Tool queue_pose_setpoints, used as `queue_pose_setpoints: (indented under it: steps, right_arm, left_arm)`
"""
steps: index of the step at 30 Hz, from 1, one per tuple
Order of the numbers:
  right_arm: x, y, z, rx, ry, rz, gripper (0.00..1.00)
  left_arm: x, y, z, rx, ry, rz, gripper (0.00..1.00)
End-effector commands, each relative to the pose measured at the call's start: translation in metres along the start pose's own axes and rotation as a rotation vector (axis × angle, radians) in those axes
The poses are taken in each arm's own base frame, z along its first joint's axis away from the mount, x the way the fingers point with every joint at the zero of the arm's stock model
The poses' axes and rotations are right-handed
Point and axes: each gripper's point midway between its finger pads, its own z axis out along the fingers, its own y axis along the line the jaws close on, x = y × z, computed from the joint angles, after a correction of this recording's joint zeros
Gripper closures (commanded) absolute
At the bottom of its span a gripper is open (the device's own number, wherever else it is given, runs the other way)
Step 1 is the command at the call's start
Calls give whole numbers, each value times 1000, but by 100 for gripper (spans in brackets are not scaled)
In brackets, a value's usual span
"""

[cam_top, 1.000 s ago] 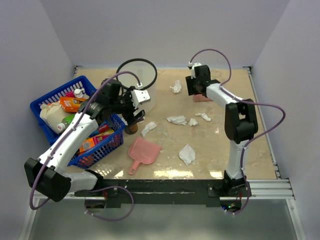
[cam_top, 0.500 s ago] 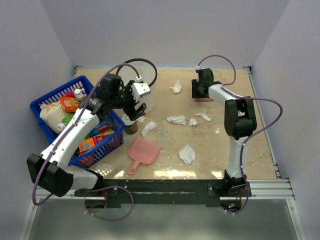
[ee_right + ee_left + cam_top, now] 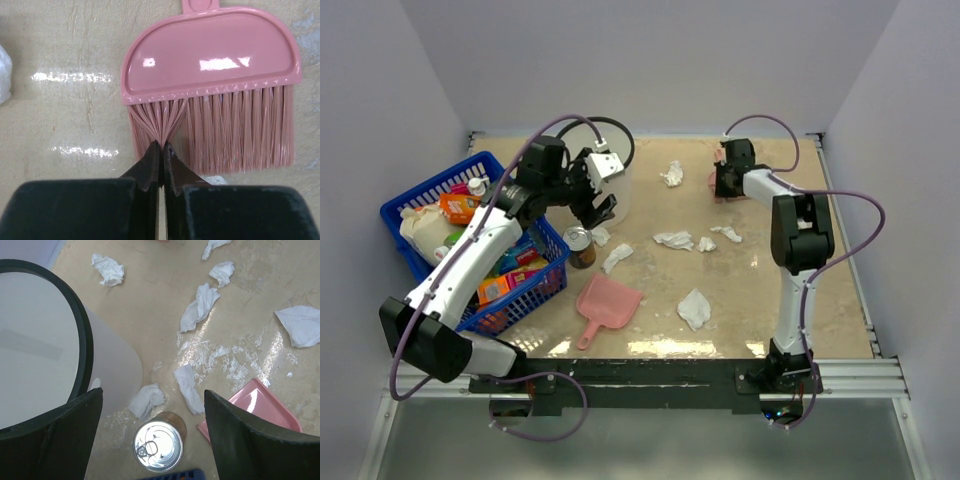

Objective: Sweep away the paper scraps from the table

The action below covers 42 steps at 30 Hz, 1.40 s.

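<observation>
Bright, even light from overhead, soft shadows. White glare streaks on glossy table (image 3: 760, 300) nr front; glare spots on pink brush (image 3: 210, 55) too. Pics sharp.

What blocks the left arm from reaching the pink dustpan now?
Probably nothing, so yes: the left gripper hangs open near the can, and the dustpan lies uncovered just beside that can.

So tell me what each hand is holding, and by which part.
The right hand is shut on the pink brush, pinching a tuft of its bristles. The left hand is open and holds nothing.
</observation>
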Motion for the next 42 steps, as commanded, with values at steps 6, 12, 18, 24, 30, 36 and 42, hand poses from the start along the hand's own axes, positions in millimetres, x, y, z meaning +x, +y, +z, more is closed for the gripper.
queue_pose_setpoints:
  steps: [6,12,18,24,30,36,42]
  right_arm:
    - [-78,14,-101,-122,-231,28,100]
    - [-116,26,-198,-209,-434,9,100]
    - [-109,32,-260,-268,-518,-81,100]
    - [-96,46,-300,-272,-623,-232,100]
    - [-82,78,-311,-298,-666,-359,100]
    - [-85,98,-316,-289,-729,-416,100]
    - [-89,113,-326,-287,-772,-479,100]
  left_arm:
    - [-53,9,13,-1,-196,-113,13]
    - [-102,2,45,123,-316,-291,12]
    - [-159,15,52,195,-472,-404,11]
    - [-198,28,57,244,-578,-452,9]
    - [-204,12,72,377,-600,-453,8]
    - [-189,14,92,337,-553,-525,8]
    - [-179,21,106,301,-530,-571,10]
